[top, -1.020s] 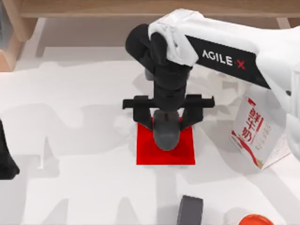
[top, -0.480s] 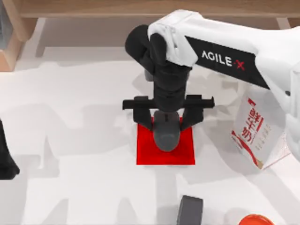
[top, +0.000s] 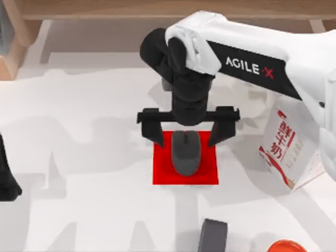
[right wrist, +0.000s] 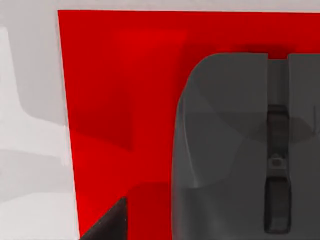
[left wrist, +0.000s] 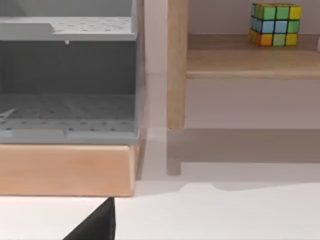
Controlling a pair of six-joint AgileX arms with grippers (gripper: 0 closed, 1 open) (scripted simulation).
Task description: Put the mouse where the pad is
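Resting on the red pad at the middle of the tabletop, the dark grey mouse is seen released; the right hand is spread wide above it, fingers clear; the left hand is parked at the left edge, its state untellable.

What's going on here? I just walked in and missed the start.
The right gripper hangs open over the red pad, its fingers spread to either side of the dark grey mouse, which lies on the pad near its middle. The placing looks done. The left arm sits parked at the table's left edge.
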